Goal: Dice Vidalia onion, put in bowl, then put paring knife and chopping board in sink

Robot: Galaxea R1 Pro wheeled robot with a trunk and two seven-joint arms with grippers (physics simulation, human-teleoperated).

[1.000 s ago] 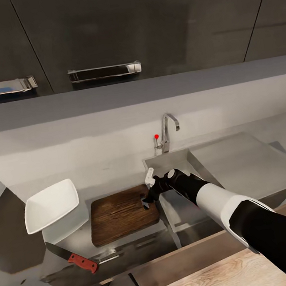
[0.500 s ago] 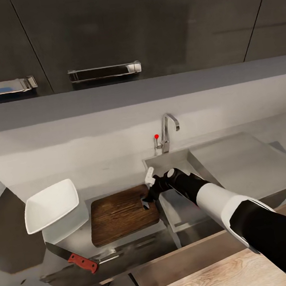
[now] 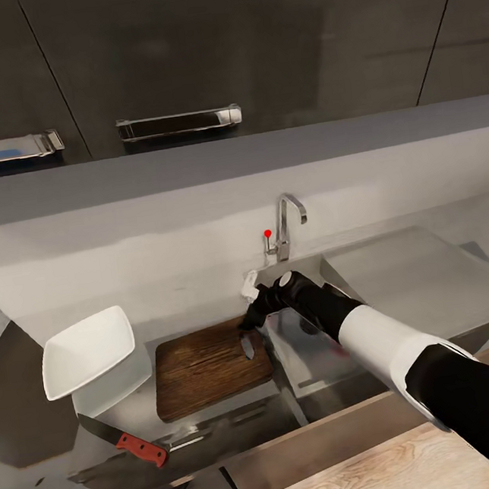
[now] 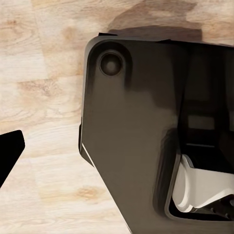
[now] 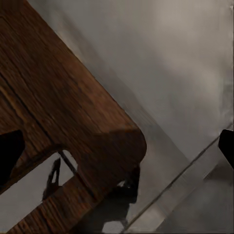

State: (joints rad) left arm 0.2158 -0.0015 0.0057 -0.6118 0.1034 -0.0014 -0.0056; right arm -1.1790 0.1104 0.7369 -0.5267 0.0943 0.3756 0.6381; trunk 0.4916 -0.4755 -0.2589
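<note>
The right gripper [image 3: 248, 322] has risen off the chopping board [image 3: 206, 368] beside the sink [image 3: 303, 344], fingers apart, empty.

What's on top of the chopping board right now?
Nothing rests on the chopping board; its wood is bare. The right gripper hangs over its sink-side edge, covering a little of that corner.

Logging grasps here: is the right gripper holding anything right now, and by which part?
Nothing is held. The right gripper hangs open over the board's slotted end, its fingertips wide apart with nothing between them.
</note>
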